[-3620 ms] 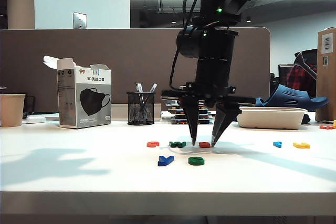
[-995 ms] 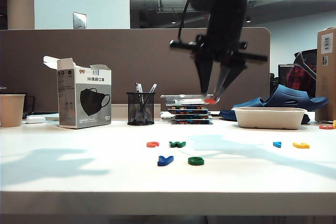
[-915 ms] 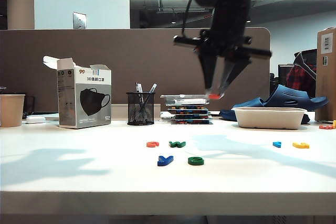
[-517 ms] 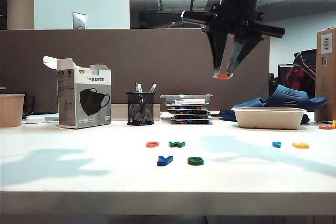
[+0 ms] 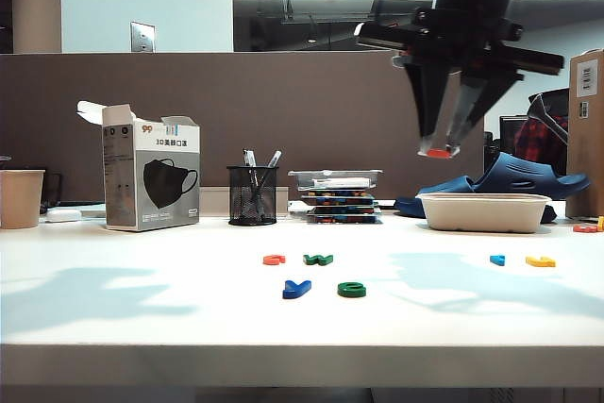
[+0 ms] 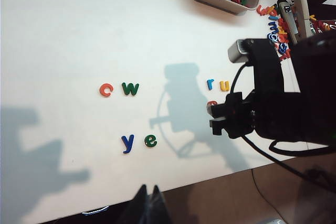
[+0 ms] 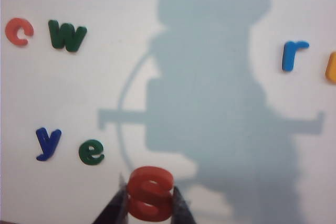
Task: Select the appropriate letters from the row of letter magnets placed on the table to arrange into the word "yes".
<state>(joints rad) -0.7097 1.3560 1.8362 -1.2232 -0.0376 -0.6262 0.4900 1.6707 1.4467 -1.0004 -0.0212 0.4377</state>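
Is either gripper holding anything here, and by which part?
The right gripper, raised high above the table, pinches the red "s" by its two side edges at the fingertips. The left gripper holds nothing.

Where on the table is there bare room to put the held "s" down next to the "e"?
The right gripper, up in the air, holds the red s. The table is bare just right of the green e, below the blue r. It is crowded left of that: blue y, with green w and orange c behind. The left gripper hangs over the front edge.
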